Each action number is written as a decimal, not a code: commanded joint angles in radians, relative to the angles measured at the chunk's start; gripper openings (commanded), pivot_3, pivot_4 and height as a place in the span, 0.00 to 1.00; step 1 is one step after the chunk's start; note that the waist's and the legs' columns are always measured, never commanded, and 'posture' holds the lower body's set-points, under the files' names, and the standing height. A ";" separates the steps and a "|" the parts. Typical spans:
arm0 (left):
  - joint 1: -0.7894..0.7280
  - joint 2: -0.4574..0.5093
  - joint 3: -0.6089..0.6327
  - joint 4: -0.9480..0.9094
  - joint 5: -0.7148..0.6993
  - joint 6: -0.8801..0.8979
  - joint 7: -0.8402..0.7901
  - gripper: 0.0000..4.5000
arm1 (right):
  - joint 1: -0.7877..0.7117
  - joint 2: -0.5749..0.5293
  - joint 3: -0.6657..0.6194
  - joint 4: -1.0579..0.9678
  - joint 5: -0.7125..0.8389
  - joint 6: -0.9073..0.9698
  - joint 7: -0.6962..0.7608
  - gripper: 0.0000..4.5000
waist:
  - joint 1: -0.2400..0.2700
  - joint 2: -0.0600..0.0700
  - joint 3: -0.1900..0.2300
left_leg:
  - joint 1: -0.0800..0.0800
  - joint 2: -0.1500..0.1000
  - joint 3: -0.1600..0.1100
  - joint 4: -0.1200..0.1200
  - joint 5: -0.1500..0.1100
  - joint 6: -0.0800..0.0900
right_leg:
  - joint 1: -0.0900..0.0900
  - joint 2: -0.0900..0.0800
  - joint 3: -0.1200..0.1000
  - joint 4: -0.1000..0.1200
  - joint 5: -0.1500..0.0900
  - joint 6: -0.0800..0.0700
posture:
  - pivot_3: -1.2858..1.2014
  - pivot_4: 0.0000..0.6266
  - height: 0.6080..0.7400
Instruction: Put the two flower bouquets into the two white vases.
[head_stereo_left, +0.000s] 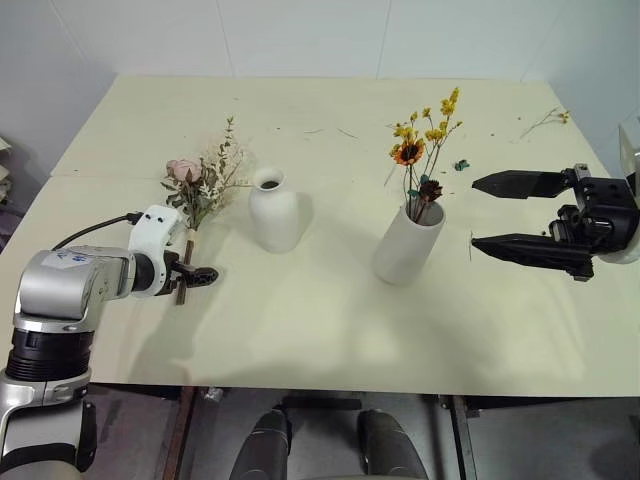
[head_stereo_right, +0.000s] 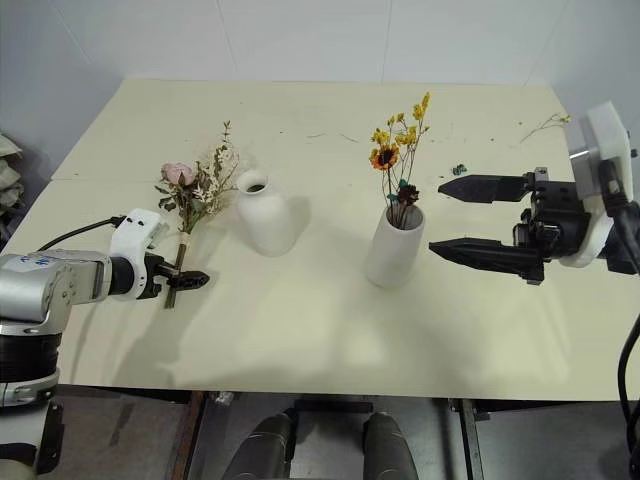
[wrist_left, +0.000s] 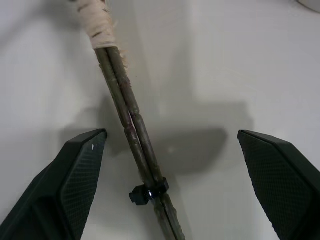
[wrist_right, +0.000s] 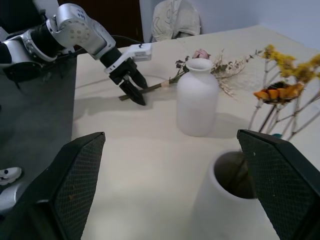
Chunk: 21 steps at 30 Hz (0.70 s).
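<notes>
Head-camera view of the table (head_stereo_left: 330, 330) with 2 bouquets and 2 vases. The yellow bouquet (head_stereo_left: 425, 140) already stands in the cylinder vase (head_stereo_left: 407, 243), right of centre. The bottle vase (head_stereo_left: 275, 212), at about 9 o'clock from the cylinder, is empty. The pink-rose bouquet (head_stereo_left: 205, 185) lies flat just beside the bottle vase at its 9 o'clock.

Orientation: the bouquet's long axis runs from the rose heads at about 1 o'clock down to the brown stem ends at about 7 o'clock, toward the robot. In the left wrist view the bound stems (wrist_left: 131, 125) cross diagonally between the jaws, with a pale wrap (wrist_left: 100, 25) toward the blooms and a small black tie (wrist_left: 148, 192) near the cut end.

The left gripper (head_stereo_left: 186, 277) is spread fully wide and grasps nothing; 1 finger stands on each side of the stems. The right gripper (head_stereo_left: 520, 213), at 3 o'clock of the cylinder vase, also gapes wide and empty.

Step in hand, as judged: grasp the stems. To do it well, lower until the pads bracket both stems, close squarely across the axis between wrap and tie, then lift and swing the stem ends downward over the narrow neck.
</notes>
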<state>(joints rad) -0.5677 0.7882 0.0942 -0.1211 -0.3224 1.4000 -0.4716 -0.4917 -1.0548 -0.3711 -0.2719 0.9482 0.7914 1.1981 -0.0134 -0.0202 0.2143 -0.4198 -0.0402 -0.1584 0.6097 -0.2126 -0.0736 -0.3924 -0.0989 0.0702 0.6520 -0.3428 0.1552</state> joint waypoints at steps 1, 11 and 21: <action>-0.034 0.016 0.020 0.037 0.015 -0.016 0.014 1.00 | -0.001 -0.015 -0.055 -0.026 0.031 0.004 -0.014 0.99 | 0.001 0.000 0.000 | 0.000 0.000 0.000 0.000 0.000 0.000 | 0.000 0.000 0.000 0.000 0.001 0.000 | 0.52 0.24 1.00; -0.057 0.042 -0.009 0.149 -0.012 -0.020 -0.043 0.60 | -0.024 -0.024 -0.033 -0.024 0.054 0.008 -0.009 1.00 | -0.002 0.000 0.000 | 0.000 0.000 0.002 0.000 0.000 0.000 | 0.000 0.000 0.002 -0.002 0.002 0.001 | 0.52 0.24 1.00; -0.105 0.061 0.021 0.249 0.020 -0.138 -0.039 0.01 | -0.030 -0.023 -0.019 -0.017 0.036 0.004 0.000 1.00 | 0.000 0.000 0.000 | 0.000 0.000 0.002 -0.001 0.000 0.000 | 0.000 0.000 0.003 -0.003 0.002 0.001 | 0.52 0.24 1.00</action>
<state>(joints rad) -0.6535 0.8408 0.0710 0.1146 -0.3200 1.2957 -0.5247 -0.5074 -1.0579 -0.3721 -0.2739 0.9809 0.8070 1.1943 -0.0136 -0.0203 0.2142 -0.4203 -0.0399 -0.1564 0.6091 -0.2124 -0.0737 -0.3926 -0.0986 0.0727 0.6484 -0.3403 0.1561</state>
